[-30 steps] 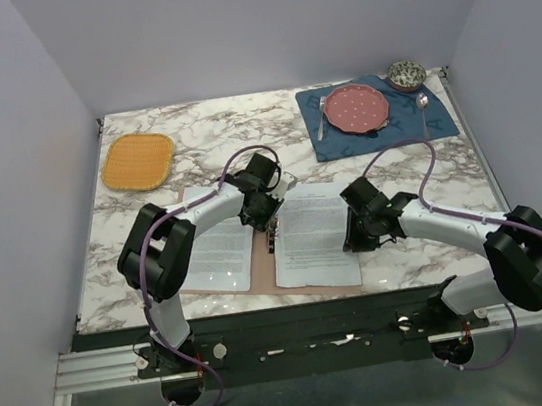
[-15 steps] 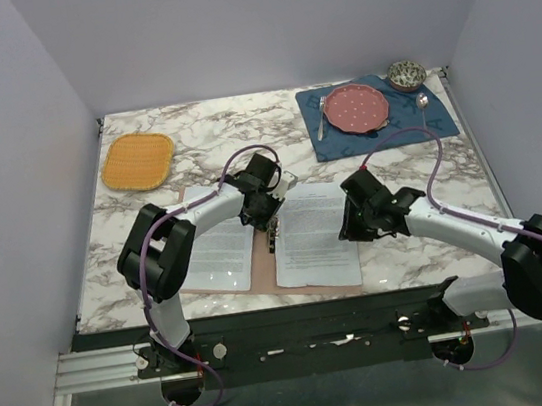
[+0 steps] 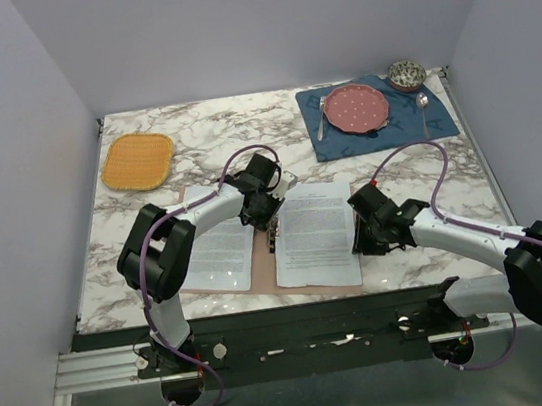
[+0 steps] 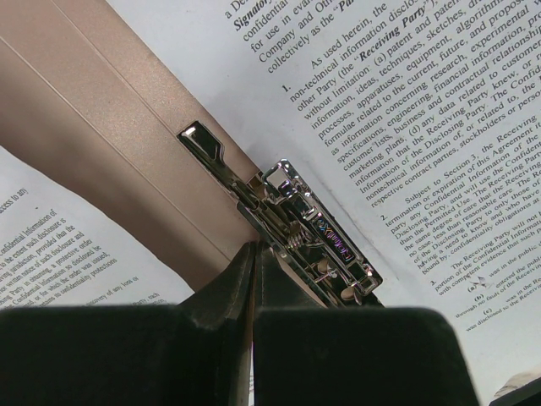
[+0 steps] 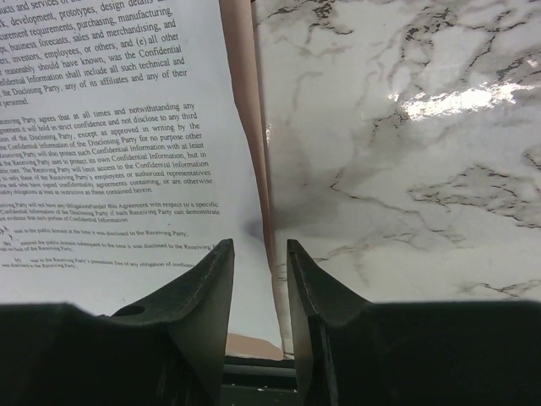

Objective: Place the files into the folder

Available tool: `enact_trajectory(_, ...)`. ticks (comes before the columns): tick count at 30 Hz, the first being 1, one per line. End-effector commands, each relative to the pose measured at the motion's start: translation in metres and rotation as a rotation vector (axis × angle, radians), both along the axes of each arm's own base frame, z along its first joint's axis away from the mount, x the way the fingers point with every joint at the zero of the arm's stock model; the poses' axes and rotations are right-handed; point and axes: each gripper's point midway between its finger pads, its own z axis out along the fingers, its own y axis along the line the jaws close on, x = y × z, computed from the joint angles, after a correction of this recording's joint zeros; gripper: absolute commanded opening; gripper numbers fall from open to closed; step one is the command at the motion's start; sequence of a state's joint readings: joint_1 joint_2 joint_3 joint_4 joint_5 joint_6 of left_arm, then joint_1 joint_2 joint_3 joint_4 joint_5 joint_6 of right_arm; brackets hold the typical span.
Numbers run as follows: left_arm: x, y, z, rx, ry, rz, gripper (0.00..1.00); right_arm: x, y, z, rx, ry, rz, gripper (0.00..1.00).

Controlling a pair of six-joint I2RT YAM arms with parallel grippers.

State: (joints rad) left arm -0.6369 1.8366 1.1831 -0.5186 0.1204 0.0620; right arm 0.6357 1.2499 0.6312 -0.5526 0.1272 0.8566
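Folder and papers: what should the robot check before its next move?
1. The left sheet and the right sheet lie flat on the open folder: ok.
2. The left gripper is shut, tips at the metal clip: ok.
3. The metal clip pins the right sheet: cannot tell.
4. The right gripper is open over the folder's right edge: ok.
5. The folder is closed: not ok, it lies open.
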Motion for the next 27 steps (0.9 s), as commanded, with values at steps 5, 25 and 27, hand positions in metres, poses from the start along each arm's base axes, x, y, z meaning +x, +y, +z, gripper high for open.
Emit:
enact_trajectory(5, -0.014, 0.014, -0.024, 0.067, 0.051, 0.003, 0.07, 0.001, 0.004, -0.001, 0.025, -0.015, -0.016, 0.39)
enact_trajectory(25, -0.011, 0.015, -0.022, 0.069, 0.036, 0.004, 0.07, -0.002, 0.015, -0.009, 0.076, 0.016, -0.005, 0.35)
enact_trajectory(27, -0.011, 0.015, -0.022, 0.069, 0.035, 0.003, 0.07, -0.003, 0.015, -0.01, 0.077, 0.02, -0.005, 0.35)
